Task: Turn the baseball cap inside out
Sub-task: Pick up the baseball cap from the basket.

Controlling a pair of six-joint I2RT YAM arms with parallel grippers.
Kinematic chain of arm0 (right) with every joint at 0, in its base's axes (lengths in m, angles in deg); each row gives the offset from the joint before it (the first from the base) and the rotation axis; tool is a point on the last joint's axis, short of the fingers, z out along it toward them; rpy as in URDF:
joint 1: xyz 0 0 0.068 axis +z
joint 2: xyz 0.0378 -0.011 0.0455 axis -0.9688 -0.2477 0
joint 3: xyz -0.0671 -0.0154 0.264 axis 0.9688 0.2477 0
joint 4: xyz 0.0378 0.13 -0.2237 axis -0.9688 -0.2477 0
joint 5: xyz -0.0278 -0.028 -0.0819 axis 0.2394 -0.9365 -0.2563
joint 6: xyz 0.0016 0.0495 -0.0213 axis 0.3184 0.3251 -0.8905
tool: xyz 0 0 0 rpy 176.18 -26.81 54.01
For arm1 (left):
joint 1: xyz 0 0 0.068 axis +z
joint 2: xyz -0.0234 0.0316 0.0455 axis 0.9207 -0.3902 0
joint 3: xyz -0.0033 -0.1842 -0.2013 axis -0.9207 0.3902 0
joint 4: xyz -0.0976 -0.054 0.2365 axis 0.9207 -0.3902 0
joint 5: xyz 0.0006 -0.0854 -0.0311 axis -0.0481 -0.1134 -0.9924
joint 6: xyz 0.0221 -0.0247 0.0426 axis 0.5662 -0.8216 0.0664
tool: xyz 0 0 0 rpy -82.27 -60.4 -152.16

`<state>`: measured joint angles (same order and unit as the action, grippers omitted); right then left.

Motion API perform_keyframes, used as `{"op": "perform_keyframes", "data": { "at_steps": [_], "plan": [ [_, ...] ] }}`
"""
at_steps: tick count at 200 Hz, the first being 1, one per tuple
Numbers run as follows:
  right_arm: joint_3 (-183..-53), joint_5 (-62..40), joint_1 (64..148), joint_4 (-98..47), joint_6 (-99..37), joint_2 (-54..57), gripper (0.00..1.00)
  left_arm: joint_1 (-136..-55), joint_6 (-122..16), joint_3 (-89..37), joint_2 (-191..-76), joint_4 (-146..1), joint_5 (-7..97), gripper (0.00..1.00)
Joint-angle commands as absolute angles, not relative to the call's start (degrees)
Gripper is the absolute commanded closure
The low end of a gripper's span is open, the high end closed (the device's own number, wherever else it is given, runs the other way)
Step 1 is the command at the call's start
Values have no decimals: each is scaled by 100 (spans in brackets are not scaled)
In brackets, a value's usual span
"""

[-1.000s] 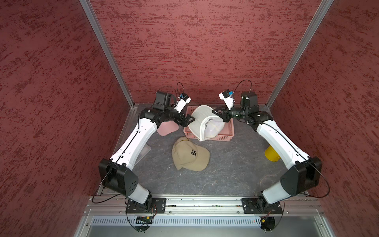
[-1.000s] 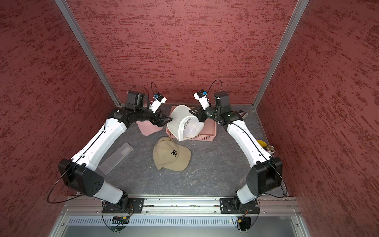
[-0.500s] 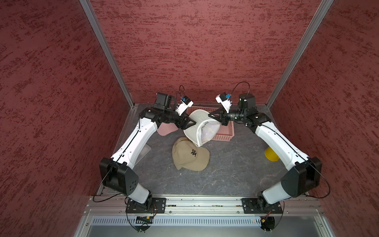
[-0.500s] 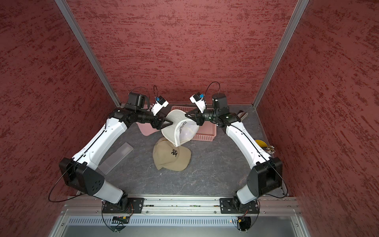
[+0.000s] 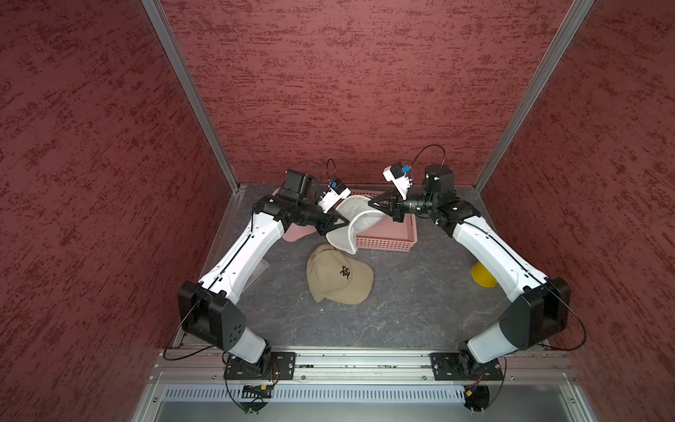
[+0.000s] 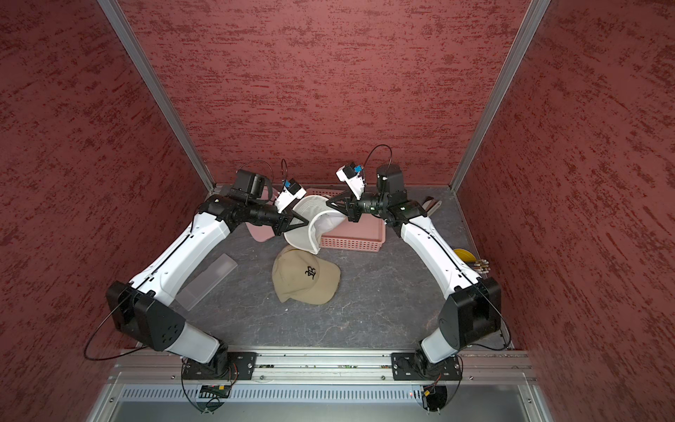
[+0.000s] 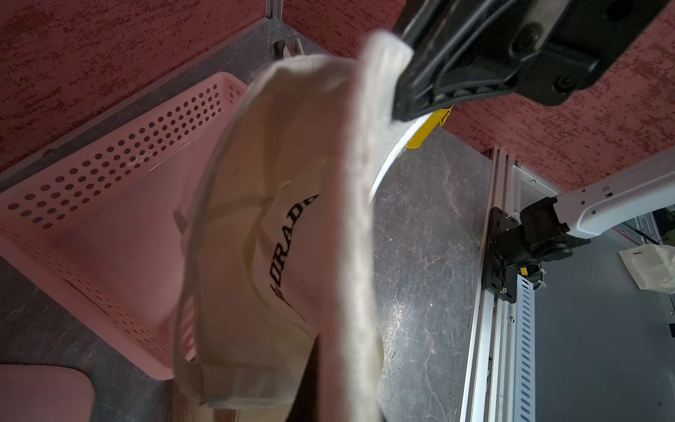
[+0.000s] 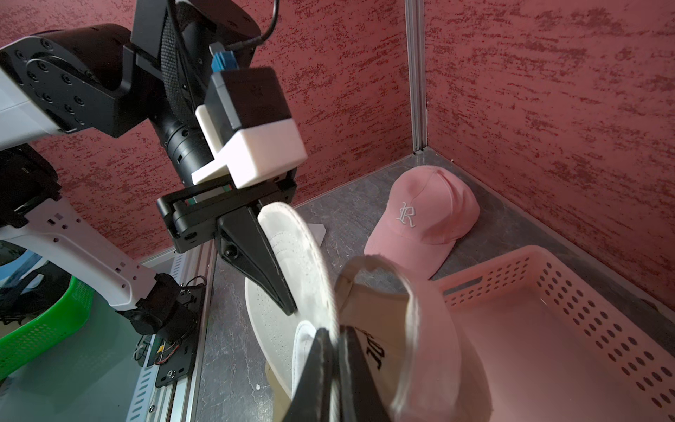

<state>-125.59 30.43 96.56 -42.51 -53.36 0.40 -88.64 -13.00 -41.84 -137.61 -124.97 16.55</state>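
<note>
The white baseball cap (image 5: 356,228) (image 6: 316,228) hangs in the air over the near-left corner of the pink basket (image 5: 392,239), stretched between both grippers. The left wrist camera shows its pale cloth and black lettering (image 7: 288,234). My left gripper (image 5: 345,221) (image 6: 305,223) (image 8: 288,308) is shut on the cap's edge beside the stitched brim (image 8: 303,252). My right gripper (image 5: 370,203) (image 6: 328,204) (image 8: 334,350) is shut on the opposite rim, with cloth pinched between its fingers (image 7: 420,73). In the left wrist view, cloth hides the left gripper's own jaws.
A tan cap (image 5: 339,276) lies on the dark table in front of the basket. A pink cap (image 5: 297,234) (image 8: 427,219) sits at the back left under my left arm. A yellow object (image 5: 482,274) lies at the right. A clear plastic sheet (image 6: 208,281) lies at the left.
My right gripper carried the white cap leftward out over the basket's edge. My left gripper moved in to meet it and went from open to shut on the cap's edge.
</note>
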Motion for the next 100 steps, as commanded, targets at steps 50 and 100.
{"op": "perform_keyframes", "data": {
  "at_steps": [50,100],
  "plan": [
    [-11768,1556,9129,-4604,-4554,496,49,-9995,-379,-2962,-12861,-11660,4507,100],
    [-12103,957,9025,-5239,-4626,522,46,-11041,2250,-1713,-12425,-9739,6652,100]
  ]
}}
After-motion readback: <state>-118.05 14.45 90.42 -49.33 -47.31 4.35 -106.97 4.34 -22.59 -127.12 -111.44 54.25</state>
